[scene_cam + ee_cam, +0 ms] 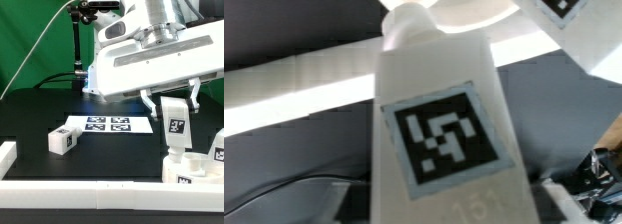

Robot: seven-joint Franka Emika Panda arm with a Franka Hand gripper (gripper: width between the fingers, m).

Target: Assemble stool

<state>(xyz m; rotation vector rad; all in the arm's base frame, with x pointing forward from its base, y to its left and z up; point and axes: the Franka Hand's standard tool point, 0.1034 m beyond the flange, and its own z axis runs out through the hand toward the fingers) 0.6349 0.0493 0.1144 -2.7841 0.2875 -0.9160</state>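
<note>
Item under handling: a short chunky white plastic leg, upright, its black-and-white square tag facing outward, at the exterior view's right of the black bench. It stands over further white stool parts in the near right corner; contact with them cannot be confirmed. The gripper hangs above it, and its fingers appear to be pinching the leg's upper end. Assessment: rigid moulded plastic, light, not fragile, smooth enough to slip or twist in a weak grip. The best hold is judged to be across opposite flat faces near the top, leaving the lower end free for seating. A second white leg lies loose at the near left, beside the marker board.
</note>
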